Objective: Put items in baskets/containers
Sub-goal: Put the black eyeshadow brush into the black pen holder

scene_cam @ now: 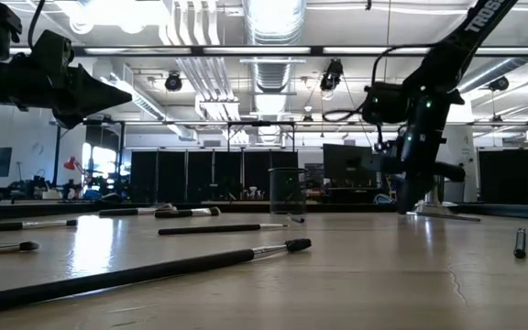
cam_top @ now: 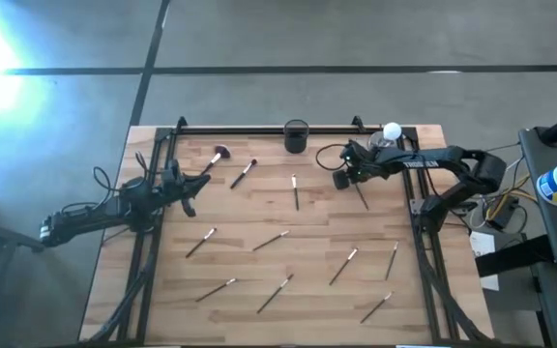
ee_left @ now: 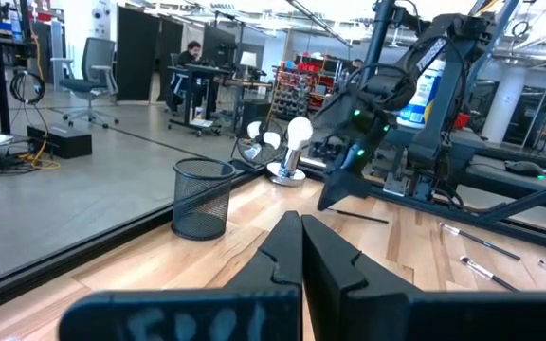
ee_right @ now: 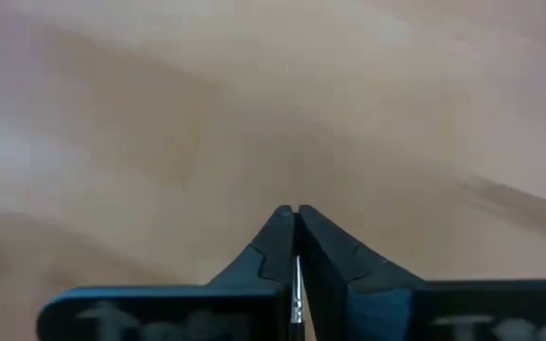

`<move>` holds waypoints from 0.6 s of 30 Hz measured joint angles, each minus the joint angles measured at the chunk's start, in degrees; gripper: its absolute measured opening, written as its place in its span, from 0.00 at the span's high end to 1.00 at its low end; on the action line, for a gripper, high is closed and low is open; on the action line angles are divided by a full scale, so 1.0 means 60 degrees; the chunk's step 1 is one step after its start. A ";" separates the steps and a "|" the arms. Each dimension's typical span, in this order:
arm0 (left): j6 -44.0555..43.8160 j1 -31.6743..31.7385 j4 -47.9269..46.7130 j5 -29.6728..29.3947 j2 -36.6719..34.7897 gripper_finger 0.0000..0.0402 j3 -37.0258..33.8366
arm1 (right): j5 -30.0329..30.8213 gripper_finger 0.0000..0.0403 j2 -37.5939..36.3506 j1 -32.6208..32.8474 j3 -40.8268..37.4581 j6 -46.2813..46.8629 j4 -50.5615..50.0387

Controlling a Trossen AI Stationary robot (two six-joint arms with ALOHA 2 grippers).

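Note:
Several thin makeup brushes lie flat on the wooden table (cam_top: 259,213), one of them with a fluffy head (cam_top: 219,157). The black mesh cup (cam_top: 296,135) stands upright at the far edge. To its right and a little nearer, my right gripper (cam_top: 341,180) points steeply down at the tabletop, shut on one brush (cam_top: 361,195). My left gripper (cam_top: 199,186) hangs shut and empty above the table's left edge, pointing level. My right gripper pinches the brush between its two fingers; a thin silvery stretch of it (ee_right: 297,284) shows in the gap. The fingers come from above, slanting down. They stand at the brush's far end (ee_left: 341,212), and the rest of the brush lies on the table toward the near edge.
A small shiny dish with a white ball (cam_top: 391,132) stands at the far right, close behind the right arm. Loose brushes are scattered over the middle and near half of the table. Black frame rails run along the left, right and far edges.

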 joint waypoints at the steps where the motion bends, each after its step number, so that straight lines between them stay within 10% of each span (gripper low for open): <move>1: 0.0000 0.0000 0.0000 0.0000 -0.0002 1.00 0.0000 | -0.0130 0.98 -0.0150 0.0065 0.0000 -0.0179 0.0042; 9: -0.0001 0.0000 0.0000 0.0000 -0.0004 1.00 0.0000 | -0.0324 0.98 -0.1606 0.0747 -0.0007 -0.1621 0.2164; 18: -0.0003 0.0000 0.0001 0.0000 0.0000 1.00 0.0000 | -0.1052 0.98 -0.1797 0.0785 0.0004 -0.4130 0.8368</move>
